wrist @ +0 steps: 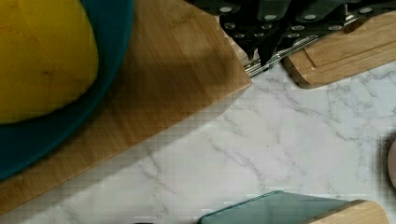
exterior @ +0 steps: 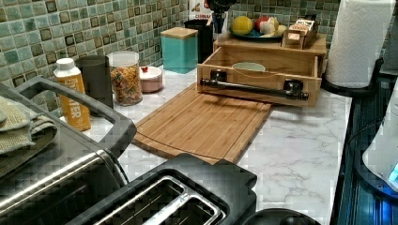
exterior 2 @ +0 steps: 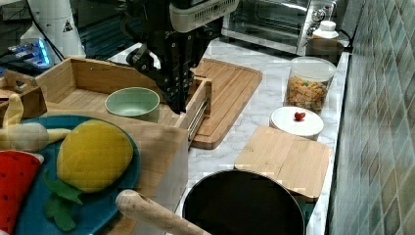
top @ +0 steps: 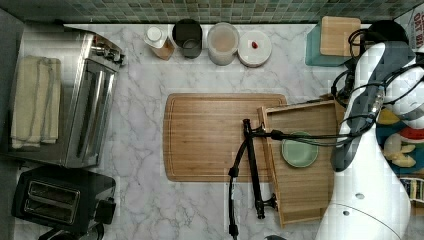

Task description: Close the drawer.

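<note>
The drawer [exterior: 259, 70] is pulled way out over the cutting board [exterior: 202, 124], green bowl [exterior 2: 132, 103] sitting inside. The gripper [exterior 2: 177, 105] hangs high over the drawer's back end, away from the black handle [exterior: 253, 88]; can't tell if its fingers are pinched together or apart.

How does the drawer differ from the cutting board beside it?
The drawer is a box with raised sides; the cutting board is a flat slab. The drawer carries a black bar handle and holds a green bowl; the cutting board is bare. Both are light wood.
</note>
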Robot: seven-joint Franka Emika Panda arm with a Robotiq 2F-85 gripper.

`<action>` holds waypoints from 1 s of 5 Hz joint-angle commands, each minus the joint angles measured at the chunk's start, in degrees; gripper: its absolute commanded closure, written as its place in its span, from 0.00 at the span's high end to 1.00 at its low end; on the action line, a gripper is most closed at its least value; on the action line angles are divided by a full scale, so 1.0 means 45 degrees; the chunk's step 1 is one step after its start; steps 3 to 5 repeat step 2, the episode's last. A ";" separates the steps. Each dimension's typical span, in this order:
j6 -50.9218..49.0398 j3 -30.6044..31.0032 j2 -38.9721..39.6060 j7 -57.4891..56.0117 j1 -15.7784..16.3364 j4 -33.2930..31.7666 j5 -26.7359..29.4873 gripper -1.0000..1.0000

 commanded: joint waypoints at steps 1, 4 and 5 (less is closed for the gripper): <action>0.0221 -0.0846 -0.0541 -0.0056 -0.1098 0.0862 0.0040 0.00; 0.0221 -0.0859 -0.0539 -0.0056 -0.1092 0.0862 0.0048 0.00; 0.0221 -0.0859 -0.0539 -0.0056 -0.1092 0.0862 0.0048 0.00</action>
